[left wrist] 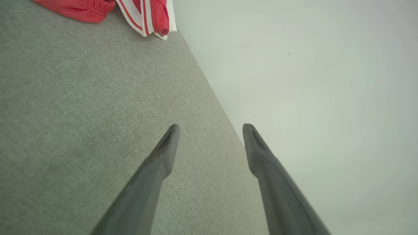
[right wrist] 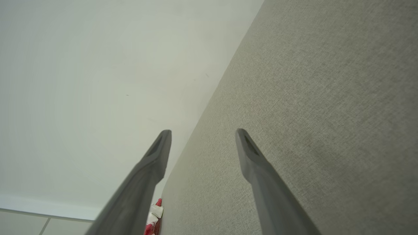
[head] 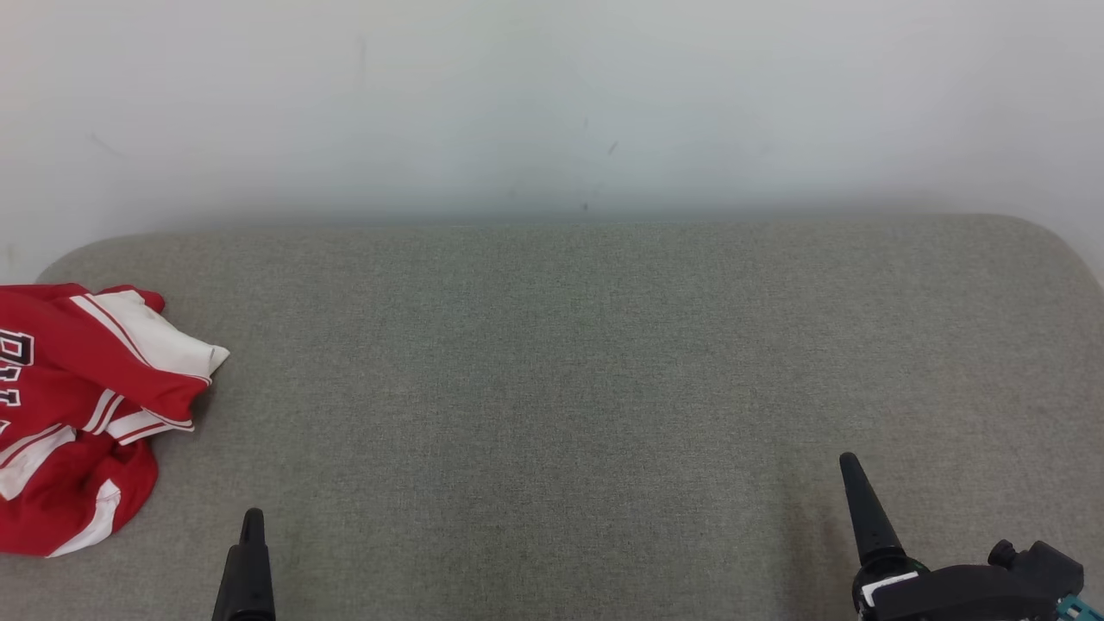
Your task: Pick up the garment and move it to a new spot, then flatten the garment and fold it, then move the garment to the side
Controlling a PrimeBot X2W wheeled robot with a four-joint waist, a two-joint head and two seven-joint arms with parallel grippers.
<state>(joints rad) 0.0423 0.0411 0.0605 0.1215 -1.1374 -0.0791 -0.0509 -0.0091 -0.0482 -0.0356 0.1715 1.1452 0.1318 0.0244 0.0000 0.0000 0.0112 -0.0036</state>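
Note:
The garment [head: 82, 405], a red jersey with white panels, striped trim and dark lettering, lies crumpled at the far left of the grey fabric surface [head: 569, 371], partly cut off by the frame edge. A corner of the garment [left wrist: 143, 13] lies far ahead of my left gripper [left wrist: 211, 126], which is open with nothing between its fingers. In the head view one left finger [head: 248, 561] rises at the lower left, right of the jersey and apart from it. My right gripper [right wrist: 203, 131] is open and empty too; its finger [head: 867, 509] stands at the lower right, far from the jersey [right wrist: 156, 215].
A plain white wall [head: 552, 103] runs behind the grey surface, whose back corners are rounded. A strip of pale tiled floor [right wrist: 32, 225] shows beyond the surface's left end in the right wrist view.

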